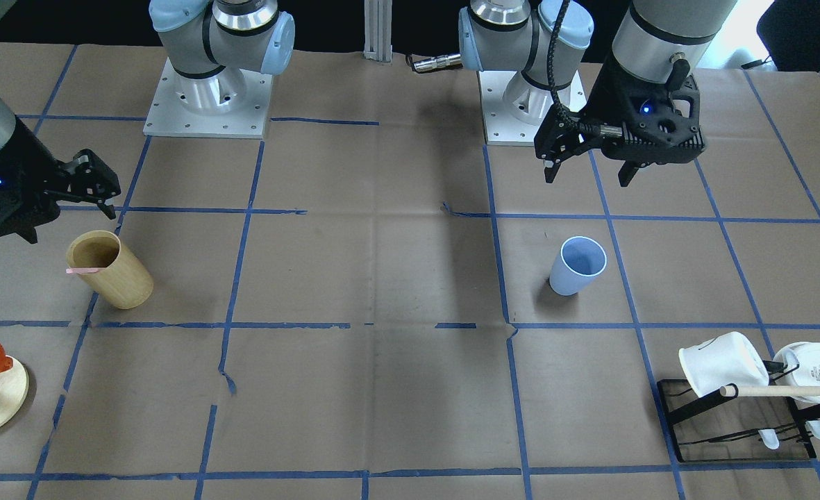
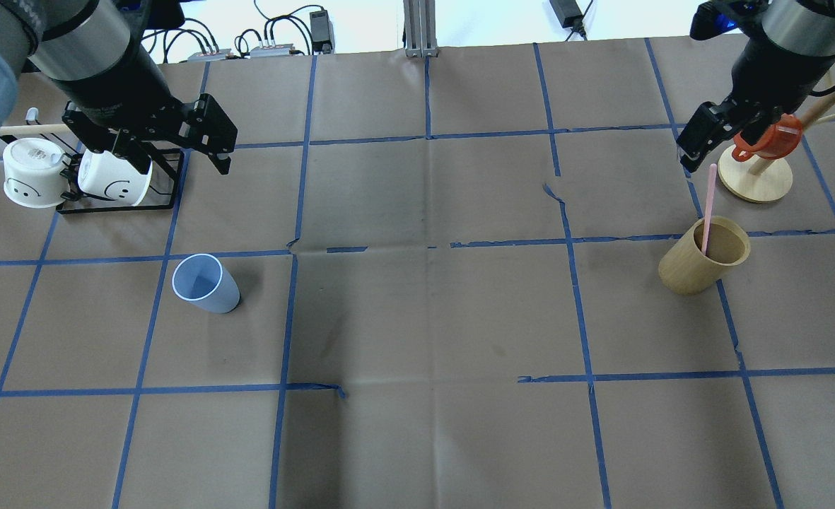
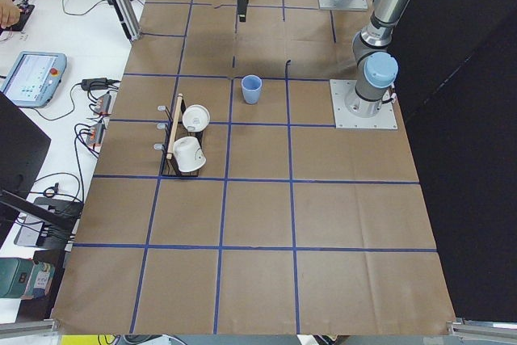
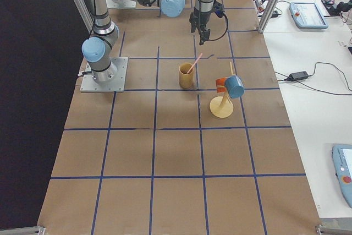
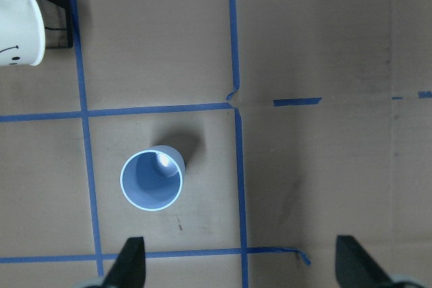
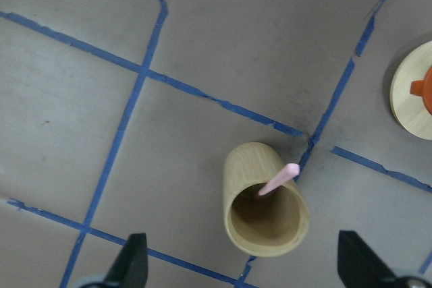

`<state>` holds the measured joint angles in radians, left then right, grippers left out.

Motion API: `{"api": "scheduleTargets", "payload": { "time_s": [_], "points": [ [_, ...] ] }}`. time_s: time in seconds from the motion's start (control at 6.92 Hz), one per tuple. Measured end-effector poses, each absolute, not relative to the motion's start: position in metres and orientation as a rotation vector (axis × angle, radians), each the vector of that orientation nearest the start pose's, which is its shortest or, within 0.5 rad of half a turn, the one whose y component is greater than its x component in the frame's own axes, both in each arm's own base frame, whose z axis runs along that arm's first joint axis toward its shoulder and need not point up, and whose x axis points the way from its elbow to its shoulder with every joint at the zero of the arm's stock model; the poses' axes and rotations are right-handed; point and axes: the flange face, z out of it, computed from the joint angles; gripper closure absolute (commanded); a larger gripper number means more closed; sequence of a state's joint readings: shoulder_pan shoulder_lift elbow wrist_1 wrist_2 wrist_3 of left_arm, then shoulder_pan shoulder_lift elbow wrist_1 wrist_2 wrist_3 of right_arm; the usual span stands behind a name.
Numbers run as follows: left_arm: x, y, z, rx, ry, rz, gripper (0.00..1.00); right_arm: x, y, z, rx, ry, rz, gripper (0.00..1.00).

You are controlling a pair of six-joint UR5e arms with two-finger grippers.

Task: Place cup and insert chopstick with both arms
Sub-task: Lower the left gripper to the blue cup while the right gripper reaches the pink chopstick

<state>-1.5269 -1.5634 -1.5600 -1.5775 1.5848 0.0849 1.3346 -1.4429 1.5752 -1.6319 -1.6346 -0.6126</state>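
Cup (image 2: 205,284) sits upright, mouth up, so your left gripper (image 1: 588,173), spread wide and empty above it, can take it from the side. Farther along the table (image 2: 424,318) the chopstick (image 2: 708,205) leans in the wooden cylinder (image 2: 686,272), long axis steep, top seemingly tipped toward your right gripper (image 6: 241,264), likewise spread, empty.

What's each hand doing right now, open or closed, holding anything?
Left hand: open, empty; the cup stands free below it.
Right hand: open, empty; the chopstick leans in the tan wooden cylinder.
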Motion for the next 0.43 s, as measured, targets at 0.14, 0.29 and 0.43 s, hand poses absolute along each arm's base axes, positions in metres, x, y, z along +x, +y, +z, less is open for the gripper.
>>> {"api": "scheduleTargets", "payload": {
  "time_s": [0.14,0.29,0.43],
  "points": [
    [-0.092,-0.501,0.481,0.017,3.129,0.029,0.00,-0.016,-0.568,0.406,-0.523,3.141,0.215,0.00],
    [-0.064,-0.506,0.458,-0.031,3.138,0.100,0.00,-0.023,-0.583,0.396,-0.440,3.164,0.241,0.00],
    [-0.041,-0.509,0.431,-0.046,3.148,0.141,0.00,-0.025,-0.592,0.390,-0.350,3.179,0.254,0.00]
  ]
}}
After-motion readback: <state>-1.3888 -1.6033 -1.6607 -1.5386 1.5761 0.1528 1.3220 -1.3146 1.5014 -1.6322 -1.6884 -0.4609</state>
